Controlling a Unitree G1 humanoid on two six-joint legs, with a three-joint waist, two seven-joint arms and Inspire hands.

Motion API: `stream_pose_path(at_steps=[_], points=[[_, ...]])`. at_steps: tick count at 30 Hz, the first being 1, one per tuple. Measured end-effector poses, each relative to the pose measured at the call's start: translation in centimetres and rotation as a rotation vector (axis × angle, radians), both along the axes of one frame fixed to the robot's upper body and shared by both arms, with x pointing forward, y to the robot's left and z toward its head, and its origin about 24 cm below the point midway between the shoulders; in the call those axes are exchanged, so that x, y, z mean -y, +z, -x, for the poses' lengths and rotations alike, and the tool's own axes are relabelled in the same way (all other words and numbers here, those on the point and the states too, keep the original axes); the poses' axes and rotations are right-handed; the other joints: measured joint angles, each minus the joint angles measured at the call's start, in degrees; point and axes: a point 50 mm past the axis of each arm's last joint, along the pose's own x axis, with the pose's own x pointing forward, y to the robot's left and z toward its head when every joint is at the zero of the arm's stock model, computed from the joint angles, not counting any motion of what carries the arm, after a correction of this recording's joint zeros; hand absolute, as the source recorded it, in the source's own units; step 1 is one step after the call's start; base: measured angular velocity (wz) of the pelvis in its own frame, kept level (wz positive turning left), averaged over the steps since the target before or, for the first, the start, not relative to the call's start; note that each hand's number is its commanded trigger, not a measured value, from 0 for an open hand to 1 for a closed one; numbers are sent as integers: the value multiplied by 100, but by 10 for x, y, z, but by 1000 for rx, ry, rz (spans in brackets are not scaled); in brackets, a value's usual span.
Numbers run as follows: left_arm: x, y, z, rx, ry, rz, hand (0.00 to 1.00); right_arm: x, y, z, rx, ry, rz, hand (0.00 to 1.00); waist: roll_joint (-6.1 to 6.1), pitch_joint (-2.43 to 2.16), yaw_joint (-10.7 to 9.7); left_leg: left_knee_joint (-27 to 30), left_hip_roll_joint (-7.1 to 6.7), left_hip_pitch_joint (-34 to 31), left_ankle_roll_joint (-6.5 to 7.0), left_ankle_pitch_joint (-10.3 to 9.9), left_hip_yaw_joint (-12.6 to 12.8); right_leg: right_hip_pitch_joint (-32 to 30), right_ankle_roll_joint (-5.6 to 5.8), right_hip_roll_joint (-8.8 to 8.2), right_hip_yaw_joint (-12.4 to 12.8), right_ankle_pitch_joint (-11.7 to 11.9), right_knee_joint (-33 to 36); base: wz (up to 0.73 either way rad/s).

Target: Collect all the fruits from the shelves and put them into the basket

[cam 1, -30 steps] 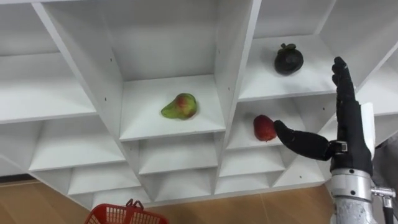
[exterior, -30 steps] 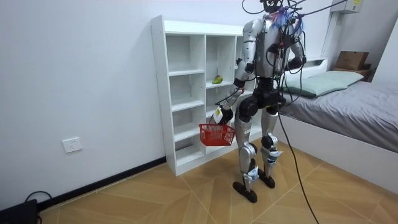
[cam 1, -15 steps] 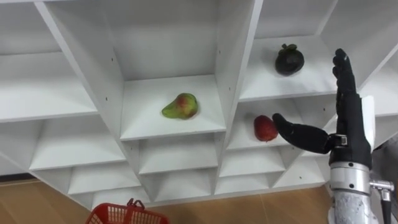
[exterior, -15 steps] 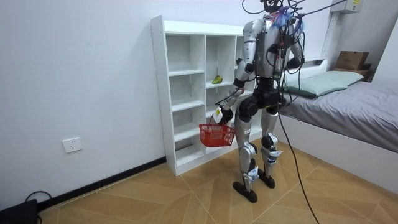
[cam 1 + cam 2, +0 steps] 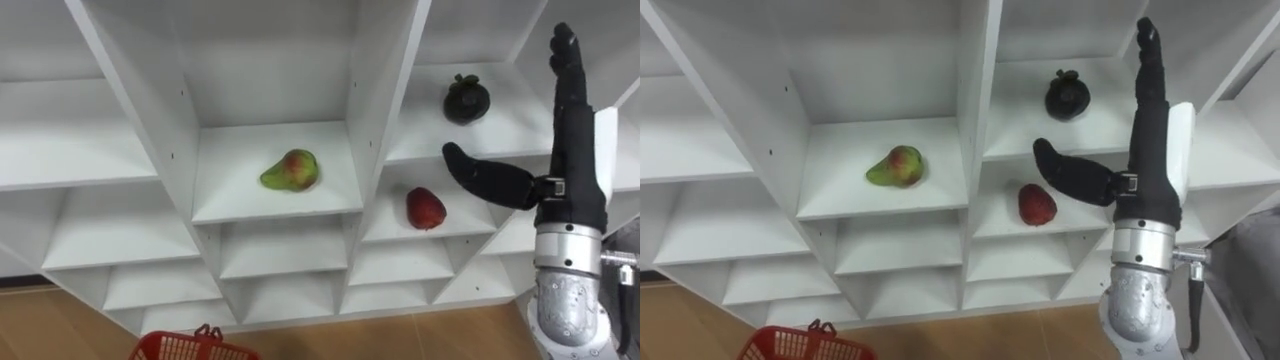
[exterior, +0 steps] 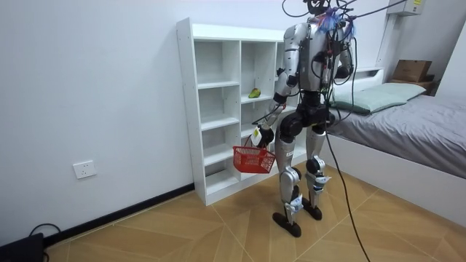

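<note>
Closet point(image 5: 375, 110) holds pear point(image 5: 290, 170), red fruit point(image 5: 426, 207), mangosteen point(image 5: 466, 97). Right hand point(image 5: 572, 175) spread, empty, at 3 o'clock of the latter two. Pick one, enter level, wrap fully before lifting. Left hand point(image 6: 258, 135) clutches basket point(image 6: 250, 158).

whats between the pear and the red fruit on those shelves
A white upright divider stands between them, as both eye views show: the pear lies left of it, the red fruit right of it, on a lower shelf.
</note>
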Motion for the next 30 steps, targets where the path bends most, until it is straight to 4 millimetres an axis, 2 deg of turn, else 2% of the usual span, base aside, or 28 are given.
stream_pose_path(at_steps=[5, 12, 22, 30], points=[[-2, 2, -3, 16, -5, -7, 100, 7, 8, -4, 21, -2, 36, 0, -54, 17, -14, 0, -1, -33, 0, 0, -17, -21, 0, 0, -23, 0, -7, 1], [-4, 4, -8, 33, -15, -13, 100, 12, 25, -15, 94, -12, 43, 0, -80, 5, -3, 6, 1, -59, -1, 1, -44, -29, -2, -1, -59, 1, -10, 2], [-4, 6, -9, 46, -20, -10, 100, 18, 15, -24, 32, -18, -4, 0, -135, 36, 1, 15, -1, -83, -1, 2, -155, 0, -6, -23, -208, 4, -7, 6], [-4, 9, -16, 66, -65, -20, 100, 20, 12, -32, -3, 0, -11, 0, -142, 33, 12, 18, -6, -83, 1, 3, -175, 5, -5, -29, -221, 3, -15, 0]])
